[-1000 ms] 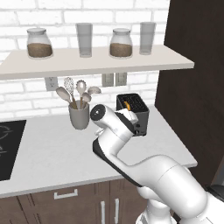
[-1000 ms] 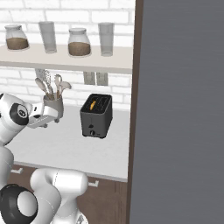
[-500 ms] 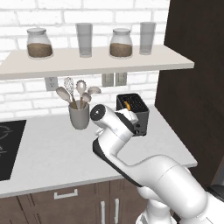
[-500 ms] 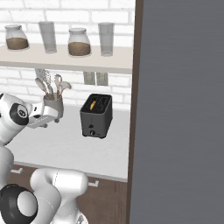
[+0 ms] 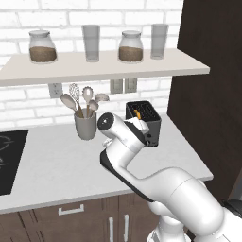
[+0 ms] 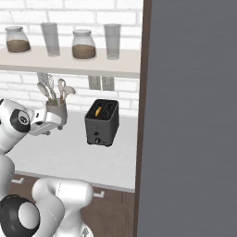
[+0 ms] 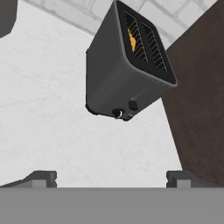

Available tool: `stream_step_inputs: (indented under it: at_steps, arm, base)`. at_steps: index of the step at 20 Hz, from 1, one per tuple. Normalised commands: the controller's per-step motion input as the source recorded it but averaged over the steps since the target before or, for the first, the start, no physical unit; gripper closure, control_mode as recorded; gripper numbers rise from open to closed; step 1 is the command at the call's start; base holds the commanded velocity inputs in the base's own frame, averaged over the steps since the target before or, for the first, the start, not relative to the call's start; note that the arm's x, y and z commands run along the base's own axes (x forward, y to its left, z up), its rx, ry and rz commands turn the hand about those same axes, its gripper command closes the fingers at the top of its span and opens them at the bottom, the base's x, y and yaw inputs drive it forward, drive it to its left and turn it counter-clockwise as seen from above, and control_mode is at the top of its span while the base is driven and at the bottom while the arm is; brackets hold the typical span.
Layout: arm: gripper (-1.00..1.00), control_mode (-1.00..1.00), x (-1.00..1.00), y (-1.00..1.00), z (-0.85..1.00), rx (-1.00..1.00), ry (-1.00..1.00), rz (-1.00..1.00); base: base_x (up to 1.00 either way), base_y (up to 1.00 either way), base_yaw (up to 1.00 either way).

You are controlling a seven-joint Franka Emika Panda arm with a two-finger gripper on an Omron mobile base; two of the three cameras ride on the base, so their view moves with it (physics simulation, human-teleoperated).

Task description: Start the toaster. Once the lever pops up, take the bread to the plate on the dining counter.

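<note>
Here the toaster (image 6: 102, 122) stands on the white worktop (image 6: 69, 155) near the brick back wall, close beside a tall dark brown cabinet side (image 5: 208, 94); it is a dark grey box with a black two-slot top; in the hand view it (image 7: 124, 65) appears tilted, its narrow front face turned toward the camera, with the lever (image 7: 133, 105) a small dark tab low on that face and a small round knob (image 7: 118, 113) just beside it. The bread (image 7: 131, 39) sits down inside one slot, showing as an orange-brown edge behind the grille; the same orange glint shows in the slot in the right base view (image 6: 98, 111) and the left base view (image 5: 137, 114). The gripper (image 7: 111, 177) hangs in front of the toaster and apart from it, with bare worktop between; its two dark fingertips (image 7: 43, 177) stand spread wide at either side of the hand view and hold nothing. To the left of the toaster stands a grey utensil cup (image 5: 85, 125) with spoons and a whisk; above, a shelf (image 5: 94, 68) carries two jars and two glasses; a black cooktop (image 5: 9, 160) lies at the worktop's left end.
</note>
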Motion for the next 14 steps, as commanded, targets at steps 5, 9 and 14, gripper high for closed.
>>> stream_step_inputs:
  at_steps: [5,9,14]
  arm:
    - [-1.0,-1.0,0.0,0.0,0.0,0.0,0.0,0.0]
    - [-1.0,-1.0,0.0,0.0,0.0,0.0,0.0,0.0]
    - [-1.0,-1.0,0.0,0.0,0.0,0.0,0.0,0.0]
  base:
    - [0.0,0.0,0.0]
    - [0.0,0.0,0.0]
    - [0.0,0.0,0.0]
